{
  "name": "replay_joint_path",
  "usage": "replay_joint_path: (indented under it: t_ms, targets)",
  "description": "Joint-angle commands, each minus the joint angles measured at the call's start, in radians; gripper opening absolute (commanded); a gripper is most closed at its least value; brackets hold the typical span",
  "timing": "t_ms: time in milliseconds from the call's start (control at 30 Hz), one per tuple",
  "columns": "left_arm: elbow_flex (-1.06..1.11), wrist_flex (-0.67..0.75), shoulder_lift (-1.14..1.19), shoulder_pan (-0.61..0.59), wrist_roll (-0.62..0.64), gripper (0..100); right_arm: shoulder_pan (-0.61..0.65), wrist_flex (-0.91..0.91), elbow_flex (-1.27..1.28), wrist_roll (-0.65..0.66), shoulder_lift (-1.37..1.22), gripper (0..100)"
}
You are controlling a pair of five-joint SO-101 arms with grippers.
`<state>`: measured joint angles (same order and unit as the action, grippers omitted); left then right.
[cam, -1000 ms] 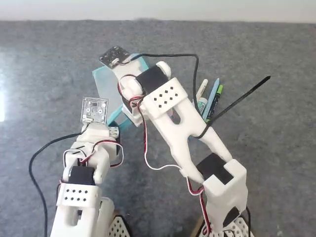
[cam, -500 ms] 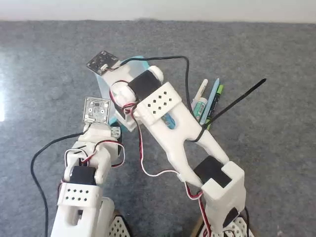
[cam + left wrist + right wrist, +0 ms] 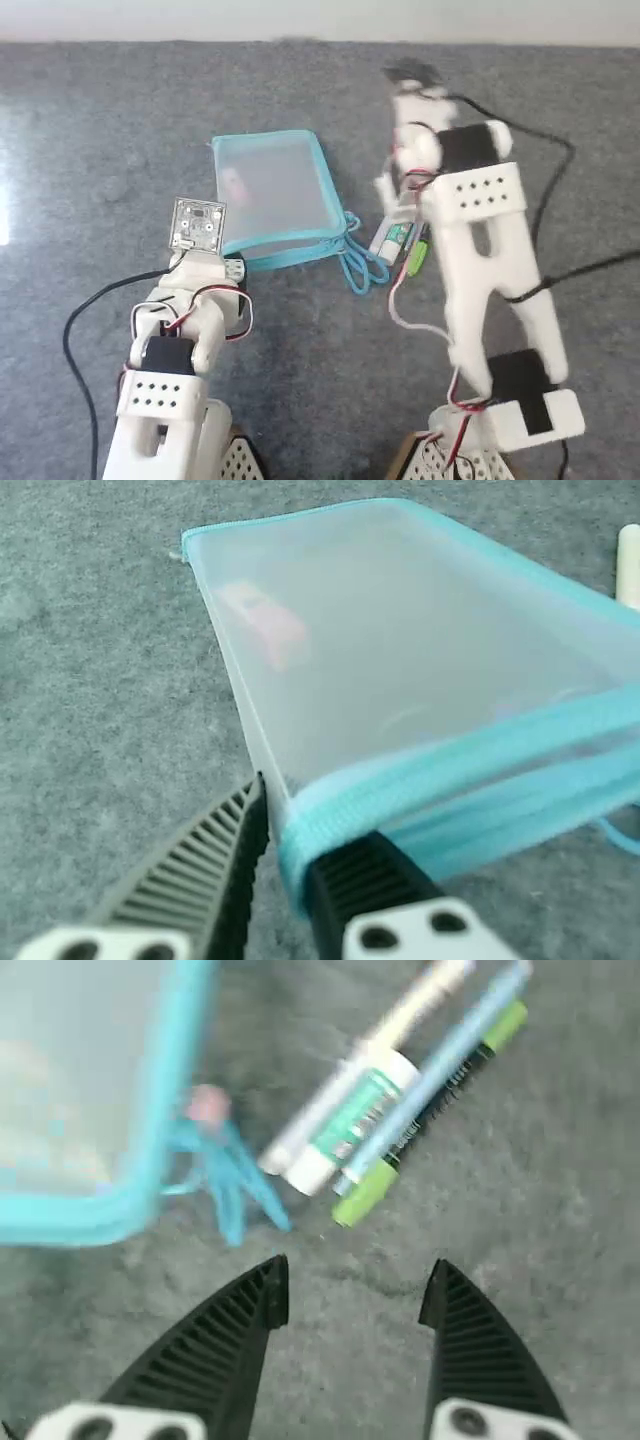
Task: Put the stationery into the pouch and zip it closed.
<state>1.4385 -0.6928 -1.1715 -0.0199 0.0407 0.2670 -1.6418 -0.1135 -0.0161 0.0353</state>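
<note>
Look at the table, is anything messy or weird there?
Nothing is spilled or broken. The pens lie in a neat bunch on the table beside the pouch, not in it yet. The left gripper pinches the pouch's zipper corner.

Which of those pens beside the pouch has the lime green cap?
The black pen, lying farthest from the pouch. Its neighbours are a light blue pen and a white pen.

Pink blob [image 3: 268, 625] in pouch [image 3: 430, 650]: blurry, unident.
</note>
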Motion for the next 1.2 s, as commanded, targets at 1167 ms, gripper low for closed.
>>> replay_joint_path:
  t_ms: [1167]
  targets:
    - [0.001, 0.015, 0.005, 0.002, -0.008, 1, -0.222, 0.400, 0.247, -0.359, -0.426, 11.3]
